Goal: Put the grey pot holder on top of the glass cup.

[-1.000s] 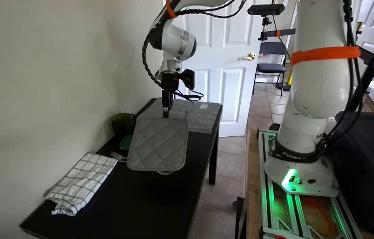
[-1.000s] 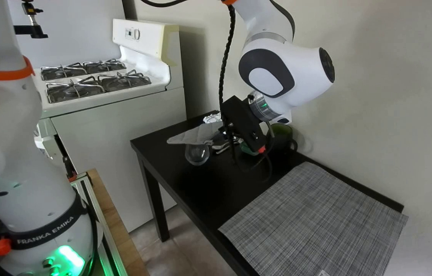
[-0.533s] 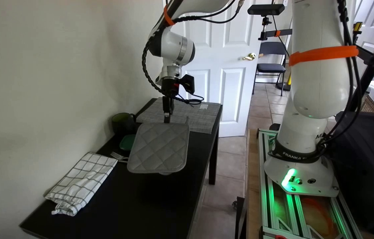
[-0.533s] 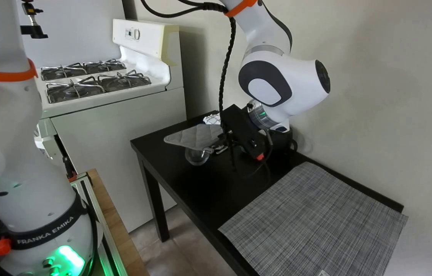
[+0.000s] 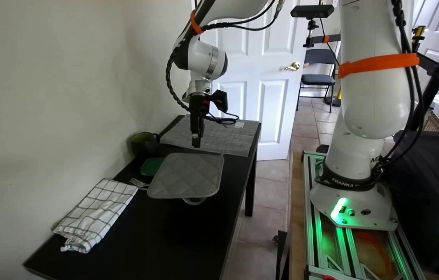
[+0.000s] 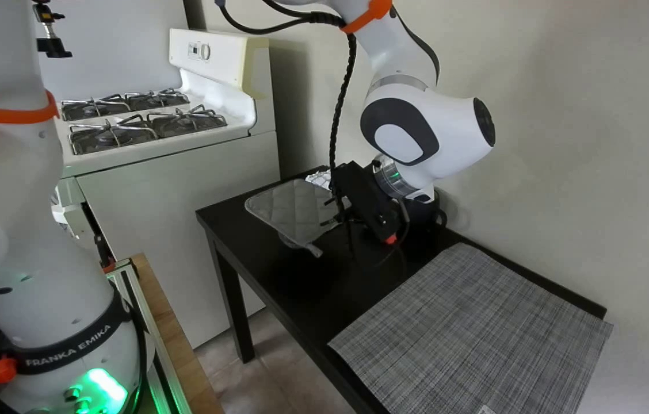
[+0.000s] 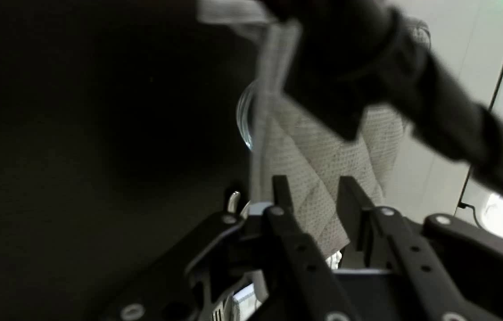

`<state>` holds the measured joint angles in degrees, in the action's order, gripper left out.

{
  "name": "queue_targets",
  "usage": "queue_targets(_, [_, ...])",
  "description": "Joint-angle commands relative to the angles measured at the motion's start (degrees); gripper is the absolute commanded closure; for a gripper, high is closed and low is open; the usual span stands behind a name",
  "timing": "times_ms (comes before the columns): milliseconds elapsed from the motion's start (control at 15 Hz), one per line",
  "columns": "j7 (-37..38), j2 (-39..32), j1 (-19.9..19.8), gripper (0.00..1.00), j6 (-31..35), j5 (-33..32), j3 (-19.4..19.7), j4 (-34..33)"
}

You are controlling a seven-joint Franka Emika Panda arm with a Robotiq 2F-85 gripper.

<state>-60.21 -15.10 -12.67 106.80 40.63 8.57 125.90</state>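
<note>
The grey pot holder (image 5: 186,175) lies across the top of the glass cup (image 5: 194,201) on the black table. In an exterior view the pad (image 6: 293,210) slopes, with its loop corner hanging low and most of the cup hidden beneath. The wrist view shows the pad (image 7: 309,156) beyond the fingers and the cup's clear rim (image 7: 245,113) at its edge. My gripper (image 7: 314,191) is open with a gap between its fingers. In an exterior view the gripper (image 5: 196,146) is just behind the pad's far edge, apart from it.
A white checked cloth (image 5: 97,214) lies along the wall side. A fork (image 5: 138,182), a green dish (image 5: 151,166) and a dark green mug (image 5: 144,144) stand near the pad. A pale grey mat (image 6: 480,339) covers one table end. A stove (image 6: 186,184) stands beyond the table.
My gripper has lowered and opened, letting go of the pot holder. The pad's gripped edge has dropped away from the fingers, and its loop corner now hangs lower over the cup.
</note>
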Motion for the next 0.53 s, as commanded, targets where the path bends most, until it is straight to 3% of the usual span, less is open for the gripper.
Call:
queue_targets(0, [-0.13, -0.49, -0.40, 0.34, 0.86, -0.31, -0.46, -0.91])
queue_targets(267, [0.58, 0.83, -0.11, 0.03, 1.00, -1.00, -0.45, -1.35])
queue_targets(467, [3.56, 3.92, 1.00, 0.00, 1.14, -3.26, -0.62, -1.70])
